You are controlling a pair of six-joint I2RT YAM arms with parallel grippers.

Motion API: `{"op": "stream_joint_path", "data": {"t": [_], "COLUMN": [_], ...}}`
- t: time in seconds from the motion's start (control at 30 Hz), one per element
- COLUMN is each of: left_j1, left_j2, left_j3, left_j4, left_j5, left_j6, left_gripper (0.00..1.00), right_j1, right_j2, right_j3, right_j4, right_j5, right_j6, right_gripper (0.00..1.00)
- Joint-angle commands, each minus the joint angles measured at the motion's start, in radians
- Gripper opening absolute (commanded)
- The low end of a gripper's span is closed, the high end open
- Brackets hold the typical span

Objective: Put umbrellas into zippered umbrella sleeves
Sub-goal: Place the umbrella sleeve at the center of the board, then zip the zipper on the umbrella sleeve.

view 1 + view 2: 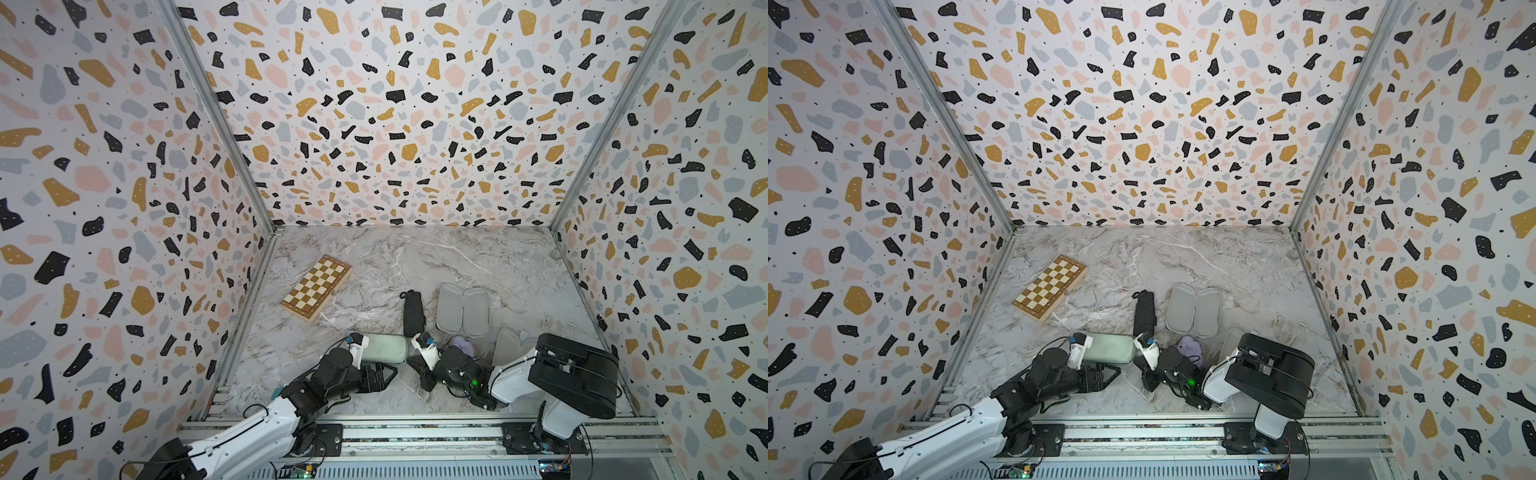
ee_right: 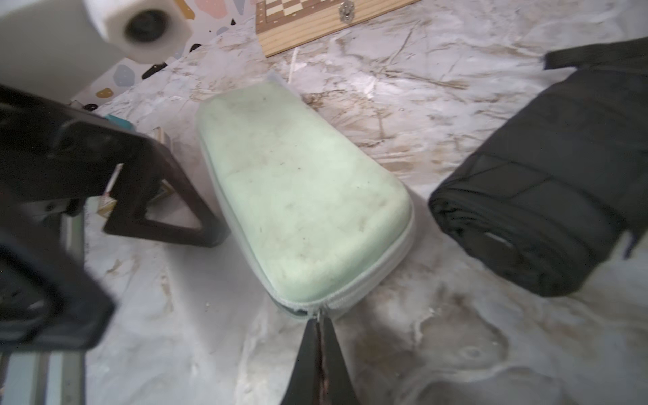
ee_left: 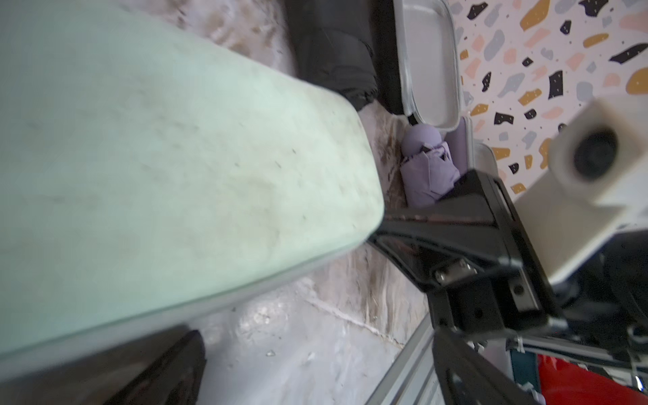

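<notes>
Two risks: my right jaws are pinched on the zip pull (image 2: pixel 318 314) of the mint sleeve (image 1: pixel 384 348), lower centre in both top views. Left jaws gape beside it, bracing nothing. A tug could drag the sleeve, or the pull could slip.

Both arms share one build: white moulded shells on the long links, matt black housings at the joints. The left arm (image 1: pixel 249 432) has a thin black cable (image 1: pixel 254 406) looping off its 12 o'clock side. The right arm (image 1: pixel 515 374) has a bulky black housing (image 1: pixel 577 374) and a small green light (image 1: pixel 473 381). Each wrist bears a white block camera (image 3: pixel 589 164) with a round black lens and a blue plug (image 1: pixel 429 341). The left fingers (image 2: pixel 157 234) are black open triangular frames. The right fingers (image 2: pixel 303 368) are black tapering blades, fixed with silver screws (image 3: pixel 452 271). The base plates (image 1: pixel 517 436) are black.
</notes>
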Motion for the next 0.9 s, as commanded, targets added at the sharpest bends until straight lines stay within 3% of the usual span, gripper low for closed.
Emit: {"op": "stream_joint_path", "data": {"t": [0.0,0.23,0.4,0.5,0.6,0.73,0.87], "left_j1": [-0.019,-0.044,-0.051,-0.041,-0.017,0.054,0.090], "left_j2": [-0.005,-0.001,0.051,0.121,0.201,0.405,0.541], "left_j3": [0.033,0.109,0.287,0.421,0.479,0.510,0.511], "left_j4": [0.060,0.114,-0.092,-0.267,-0.258,-0.173,-0.132], "left_j5": [0.065,0.144,-0.052,-0.198,-0.211,-0.082,-0.125], "left_j6": [0.024,0.082,0.243,0.361,0.461,0.528,0.557], "left_gripper": [0.98,0.94,0.91,0.87,0.88,0.84,0.82], "right_j1": [-0.038,-0.117,-0.170,-0.175,-0.175,-0.176,-0.176], "right_j2": [-0.021,-0.011,0.000,-0.011,-0.022,-0.038,-0.051], "right_j3": [-0.013,-0.030,-0.054,-0.062,-0.069,-0.071,-0.080], "right_j4": [0.005,-0.044,-0.011,-0.014,-0.005,-0.002,-0.003], "right_j5": [-0.052,-0.164,-0.221,-0.216,-0.231,-0.255,-0.256], "right_j6": [-0.052,-0.148,-0.156,-0.167,-0.170,-0.179,-0.183], "right_gripper": [0.00,0.00,0.00,0.00,0.00,0.00,0.00]}}
